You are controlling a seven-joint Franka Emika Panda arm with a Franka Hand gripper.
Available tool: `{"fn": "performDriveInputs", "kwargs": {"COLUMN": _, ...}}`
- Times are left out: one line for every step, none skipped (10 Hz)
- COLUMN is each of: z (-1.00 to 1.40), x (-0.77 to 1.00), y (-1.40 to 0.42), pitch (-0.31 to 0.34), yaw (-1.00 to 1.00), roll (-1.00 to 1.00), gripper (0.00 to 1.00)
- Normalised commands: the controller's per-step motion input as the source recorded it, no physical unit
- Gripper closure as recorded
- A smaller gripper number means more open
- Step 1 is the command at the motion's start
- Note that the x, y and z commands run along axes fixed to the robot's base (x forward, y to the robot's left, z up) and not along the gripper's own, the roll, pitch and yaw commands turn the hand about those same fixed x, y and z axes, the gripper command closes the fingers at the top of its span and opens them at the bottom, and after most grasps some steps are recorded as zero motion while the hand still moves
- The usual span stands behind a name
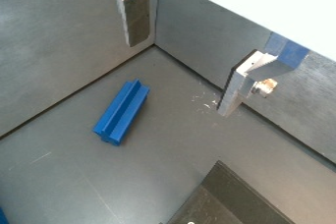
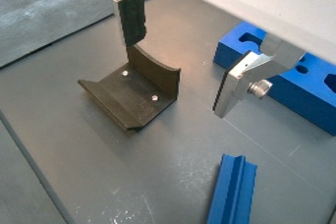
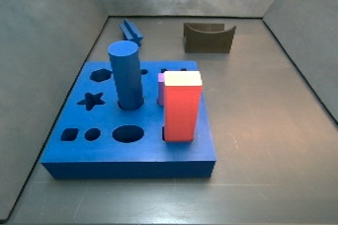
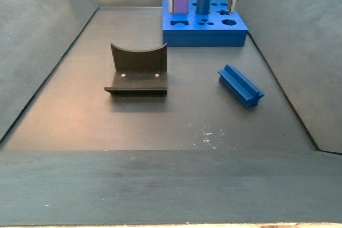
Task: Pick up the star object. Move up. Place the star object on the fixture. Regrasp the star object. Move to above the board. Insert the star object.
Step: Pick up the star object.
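Note:
The star object (image 1: 121, 112) is a slim blue peg lying flat on the grey floor, seen in both wrist views (image 2: 234, 194) and both side views (image 3: 129, 32) (image 4: 242, 84). My gripper (image 1: 184, 56) hangs open above the floor with nothing between its fingers; the star object lies off to one side of it. The dark fixture (image 2: 132, 95) with its curved notch stands under one finger (image 2: 129, 17). It also shows in both side views (image 3: 209, 37) (image 4: 136, 70). The blue board (image 3: 126, 165) has a star hole (image 3: 90, 101).
A thick blue cylinder (image 3: 126, 71) and a red white-topped block (image 3: 181, 106) stand upright in the board. Grey walls (image 4: 47, 52) enclose the floor on all sides. A corner of the board (image 2: 243, 46) lies close to the other finger (image 2: 237, 85).

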Motion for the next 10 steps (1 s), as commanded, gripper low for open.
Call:
{"fn": "performDriveInputs", "kwargs": {"z": -0.56, "x": -0.07, "y": 0.00, "pitch": -0.099, "yaw": 0.00, "roll": -0.06, "gripper": 0.00}}
{"fn": "performDriveInputs", "kwargs": {"z": -1.00, "x": -0.12, "y": 0.00, "pitch": -0.013, "yaw": 0.13, "roll": 0.00, "gripper": 0.00}}
{"fn": "performDriveInputs", "kwargs": {"z": -1.00, "x": -0.08, "y": -0.04, "pitch": 0.000, "yaw": 0.19, "roll": 0.00, "gripper": 0.00}}
{"fn": "performDriveInputs", "kwargs": {"z": -1.00, "x": -0.05, "y": -0.02, "pitch": 0.000, "yaw": 0.21, "roll": 0.01, "gripper": 0.00}}
{"fn": "performDriveInputs", "kwargs": {"z": -1.00, "x": -0.04, "y": -0.02, "pitch": 0.000, "yaw": 0.22, "roll": 0.01, "gripper": 0.00}}
{"fn": "performDriveInputs", "kwargs": {"z": -1.00, "x": -0.05, "y": -0.05, "pitch": 0.000, "yaw": 0.23, "roll": 0.01, "gripper": 0.00}}
{"fn": "performDriveInputs", "kwargs": {"z": -1.00, "x": -0.07, "y": -0.07, "pitch": 0.000, "yaw": 0.23, "roll": 0.01, "gripper": 0.00}}
{"fn": "performDriveInputs", "kwargs": {"z": -1.00, "x": -0.14, "y": -0.26, "pitch": 0.000, "yaw": 0.33, "roll": 0.01, "gripper": 0.00}}
{"fn": "performDriveInputs", "kwargs": {"z": -1.00, "x": -0.20, "y": -0.38, "pitch": 0.000, "yaw": 0.37, "roll": 0.02, "gripper": 0.00}}
{"fn": "performDriveInputs", "kwargs": {"z": -1.00, "x": -0.25, "y": -0.35, "pitch": 0.000, "yaw": 0.32, "roll": 0.02, "gripper": 0.00}}
